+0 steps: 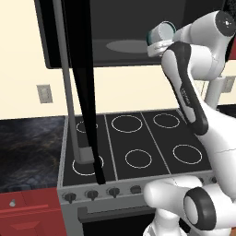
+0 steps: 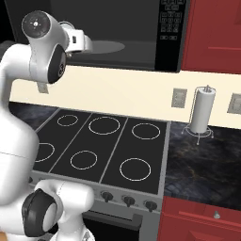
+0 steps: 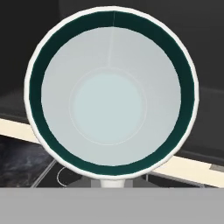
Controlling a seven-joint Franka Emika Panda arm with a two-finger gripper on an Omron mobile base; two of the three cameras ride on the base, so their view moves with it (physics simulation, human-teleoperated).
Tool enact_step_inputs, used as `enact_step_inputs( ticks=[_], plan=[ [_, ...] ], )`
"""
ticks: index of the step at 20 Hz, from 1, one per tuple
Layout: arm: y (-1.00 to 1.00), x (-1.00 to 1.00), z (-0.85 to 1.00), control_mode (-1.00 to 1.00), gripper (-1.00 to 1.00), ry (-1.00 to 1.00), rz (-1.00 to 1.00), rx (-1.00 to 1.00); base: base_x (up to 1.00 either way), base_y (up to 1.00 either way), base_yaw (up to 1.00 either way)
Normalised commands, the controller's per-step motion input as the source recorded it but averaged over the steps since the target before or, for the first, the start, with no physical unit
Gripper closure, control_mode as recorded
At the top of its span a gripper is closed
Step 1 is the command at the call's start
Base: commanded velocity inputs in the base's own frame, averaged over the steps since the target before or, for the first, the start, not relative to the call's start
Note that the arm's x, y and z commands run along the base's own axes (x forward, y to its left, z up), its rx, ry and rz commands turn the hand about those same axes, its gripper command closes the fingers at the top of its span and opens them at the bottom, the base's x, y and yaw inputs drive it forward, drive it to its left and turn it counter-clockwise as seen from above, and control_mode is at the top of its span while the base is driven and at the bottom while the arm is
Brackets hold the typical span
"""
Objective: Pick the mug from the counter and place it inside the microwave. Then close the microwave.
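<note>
The mug (image 1: 162, 32), white with a teal-green rim, hangs tilted on its side in front of the right part of the open microwave (image 1: 124, 27), level with the cavity floor. My gripper (image 1: 158, 45) is shut on the mug from below and behind. In the hand view the mug (image 3: 111, 89) is seen straight into its mouth, with a stub of its white handle (image 3: 109, 183) at the bottom and my fingers hidden behind it. The grey turntable (image 1: 125, 46) lies bare inside the cavity. The microwave's door (image 1: 85, 83) swings out to the left, edge-on. The black counter (image 1: 27, 147) lies lower left.
A black stovetop (image 1: 138, 143) with white rings sits right under the microwave and the arm. The door's long grey bar handle (image 1: 68, 92) reaches down towards the stove. A paper towel holder (image 2: 201, 112) stands on the counter (image 2: 202, 160) to the right, beside red cabinets (image 2: 212, 33).
</note>
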Motion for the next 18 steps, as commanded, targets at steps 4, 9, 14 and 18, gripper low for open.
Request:
enact_step_inputs(
  ticks=[4, 9, 14, 18],
  plan=[
    [0.00, 0.48, 0.00, -1.00, 1.00, 0.10, -0.01, -0.07, 0.00, 0.00, 0.00],
    [0.00, 0.46, 0.00, -1.00, 1.00, 0.12, -0.03, -0.08, 0.00, 0.00, 0.00],
    [0.00, 0.46, 0.00, -1.00, 1.00, 0.09, -0.01, -0.06, 0.00, 0.00, 0.00],
    [0.00, 0.41, -0.01, -1.00, 1.00, 0.00, 0.00, -0.04, 0.00, 0.00, 0.00]
  ],
)
